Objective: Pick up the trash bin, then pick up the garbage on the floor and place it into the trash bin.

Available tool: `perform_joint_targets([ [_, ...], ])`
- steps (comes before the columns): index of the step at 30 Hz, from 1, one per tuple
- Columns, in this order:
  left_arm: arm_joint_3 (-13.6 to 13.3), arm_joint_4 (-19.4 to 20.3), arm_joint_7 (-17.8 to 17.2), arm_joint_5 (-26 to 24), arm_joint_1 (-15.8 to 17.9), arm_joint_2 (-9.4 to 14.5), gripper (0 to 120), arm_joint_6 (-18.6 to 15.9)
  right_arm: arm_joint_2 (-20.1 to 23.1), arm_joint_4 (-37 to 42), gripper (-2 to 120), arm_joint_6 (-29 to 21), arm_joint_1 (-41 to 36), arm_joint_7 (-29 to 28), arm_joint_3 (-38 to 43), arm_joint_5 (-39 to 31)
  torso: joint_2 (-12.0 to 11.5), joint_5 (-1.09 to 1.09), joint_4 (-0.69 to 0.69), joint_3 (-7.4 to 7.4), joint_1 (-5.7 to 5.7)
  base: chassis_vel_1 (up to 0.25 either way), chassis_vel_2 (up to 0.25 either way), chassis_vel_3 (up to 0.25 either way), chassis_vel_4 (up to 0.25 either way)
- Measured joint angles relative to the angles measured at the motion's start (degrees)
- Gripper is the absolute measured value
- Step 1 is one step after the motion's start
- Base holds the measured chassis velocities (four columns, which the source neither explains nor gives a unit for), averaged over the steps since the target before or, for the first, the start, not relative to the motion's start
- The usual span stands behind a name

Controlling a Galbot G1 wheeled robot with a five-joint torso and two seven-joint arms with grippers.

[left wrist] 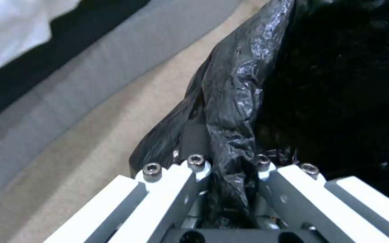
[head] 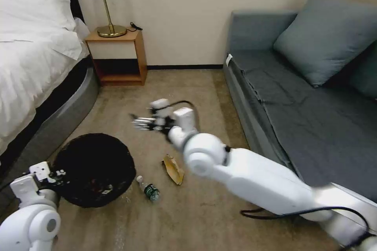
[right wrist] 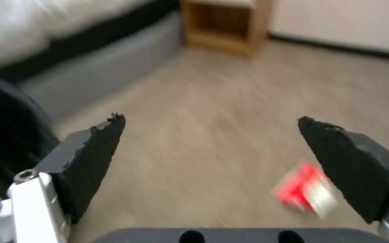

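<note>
- The left gripper [left wrist: 228, 168] was closest to us, down low at the robot's left side. It was pinched tight on the black bag at the rim of the trash bin [head: 94, 168]. You could see the wrinkly bag squeezed between its white fingers [left wrist: 176, 182].
- I think it held the rim so the bin stayed up near the robot, open at the top, ready for things to drop in.
- The bin sat by the grey base of the bed [head: 35, 70], just beside the litter on the floor.
- The right arm reached out over the carpet [head: 188, 86], past the bin. The right gripper [right wrist: 210, 131] was wide open with nothing in it. Its two black pads [right wrist: 93, 158] stood far apart.
- Under it on the floor lay a red-and-white packet [right wrist: 307, 194], near one pad. I think the gripper was open like that so it could go down around the packet.
- A small bottle [head: 149, 190] with a green label lay on the carpet just beside the bin.
- A tan paper scrap [head: 173, 169] lay near the bottle, close to the right arm's elbow.
- Something small showed inside the bin, but I could not tell what it was.
- The bottle, the scrap and the packet were not yet in the bin.
</note>
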State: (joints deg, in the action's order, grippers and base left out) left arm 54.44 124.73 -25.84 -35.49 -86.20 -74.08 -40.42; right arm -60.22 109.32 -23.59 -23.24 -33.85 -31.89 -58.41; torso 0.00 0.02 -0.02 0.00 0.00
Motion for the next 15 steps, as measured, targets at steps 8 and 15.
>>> perform_joint_targets([
  [8, 2.02, -0.64, 0.16, -0.72, 0.22, 0.4, 3, 0.14, 5.6, -1.09, 100, -1.1, -9.57, 2.33, 1.47, 5.08, 0.0, 0.0, 0.02, 0.0, 0.0, 0.0, 0.0, 0.0, 0.0],
  [15, 2.01, -0.66, 0.13, -0.25, 0.04, -0.53, 3, 0.2, 4.31, -4.2, 100, -2.11, -12.64, 3.18, -1.13, 5.68, 0.0, -0.02, 0.02, 0.0, 0.0, 0.0, 0.0, 0.0, 0.0],
])
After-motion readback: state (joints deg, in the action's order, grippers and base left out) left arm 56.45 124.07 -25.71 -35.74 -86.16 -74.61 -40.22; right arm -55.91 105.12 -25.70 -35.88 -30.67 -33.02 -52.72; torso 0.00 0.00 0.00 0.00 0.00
